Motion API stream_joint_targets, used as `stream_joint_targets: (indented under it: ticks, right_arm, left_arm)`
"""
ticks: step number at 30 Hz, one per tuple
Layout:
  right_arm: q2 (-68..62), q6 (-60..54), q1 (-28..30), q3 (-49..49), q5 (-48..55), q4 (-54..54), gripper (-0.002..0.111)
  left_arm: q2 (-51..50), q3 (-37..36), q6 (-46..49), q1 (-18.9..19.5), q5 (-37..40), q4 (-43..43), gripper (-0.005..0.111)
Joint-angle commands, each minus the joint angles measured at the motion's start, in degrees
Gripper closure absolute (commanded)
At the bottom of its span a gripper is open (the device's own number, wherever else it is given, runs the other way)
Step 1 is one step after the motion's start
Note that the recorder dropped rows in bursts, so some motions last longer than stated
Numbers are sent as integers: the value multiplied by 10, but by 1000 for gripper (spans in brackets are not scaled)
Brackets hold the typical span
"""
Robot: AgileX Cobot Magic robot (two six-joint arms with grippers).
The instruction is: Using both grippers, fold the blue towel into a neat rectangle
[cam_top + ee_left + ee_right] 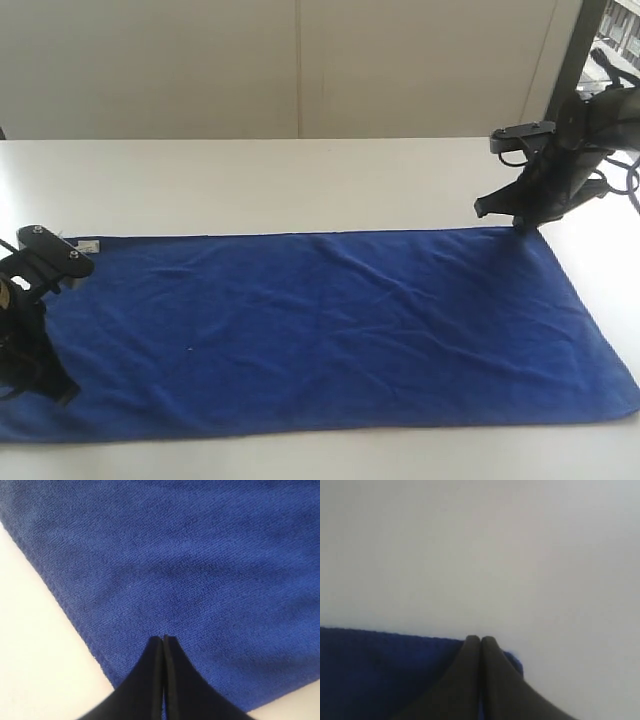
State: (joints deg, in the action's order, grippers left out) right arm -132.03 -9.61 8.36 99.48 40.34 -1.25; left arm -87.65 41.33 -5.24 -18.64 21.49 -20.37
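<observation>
Free tbl (300,185) room beyond towel (320,330), seemingly.

Left gripper (163,638) pinched closed, right gripper (480,638) likewise (both pointing down, seemingly low)

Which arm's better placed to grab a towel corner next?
Probably right. The right gripper, shut, sits at the far corner of the towel; the left gripper, also shut, is over cloth inside the edge.

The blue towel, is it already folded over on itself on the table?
No, the blue towel lies spread out flat as one long sheet on the white table, with no edge turned over.
</observation>
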Motion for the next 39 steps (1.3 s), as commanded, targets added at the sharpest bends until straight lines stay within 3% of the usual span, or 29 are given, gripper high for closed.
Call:
stream_joint_targets:
  ticks: [1,7,22,33,39]
  right_arm:
    - [-18,-7,4,5,0,-15,108]
    - [-20,26,4,5,-16,-63,108]
    - [-21,27,31,5,-31,-67,108]
    - [29,-22,30,5,-62,16,108]
    - [76,-22,30,4,-8,23,108]
  left_arm:
    - [3,1,0,2,6,9,107]
    - [3,1,0,2,4,11,107]
    - [3,1,0,2,4,11,107]
    - [3,1,0,2,4,11,107]
    - [3,0,0,2,2,26,107]
